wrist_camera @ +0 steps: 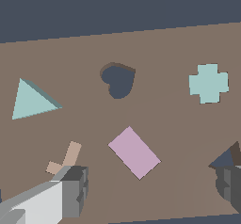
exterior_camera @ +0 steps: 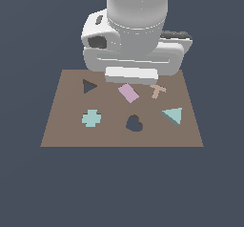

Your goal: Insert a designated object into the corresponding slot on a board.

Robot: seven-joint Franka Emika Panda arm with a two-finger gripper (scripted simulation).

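The hand (wrist_camera: 150,192) is held wide open and empty above the pink rectangle (exterior_camera: 128,93). Around that rectangle on the board (exterior_camera: 62,126) are found the triangle block (exterior_camera: 173,115), triangular slot (exterior_camera: 88,86), heart hole (exterior_camera: 135,123), teal cross (exterior_camera: 91,118) and tan T-piece (exterior_camera: 157,91).

A board (exterior_camera: 62,126) lies flat, with pieces and holes spread across it. In the exterior view, a triangular slot (exterior_camera: 88,86) is cut at the far left, a rectangle (exterior_camera: 128,93) is placed at the far middle, and a T-shaped piece (exterior_camera: 157,91) is set just to its right. Nearer the camera, a cross (exterior_camera: 91,118) is placed at left, a heart-shaped hole (exterior_camera: 135,123) in the middle, and the triangle block (exterior_camera: 173,115) at right. The robot arm (exterior_camera: 136,25) is positioned above the board's far edge.
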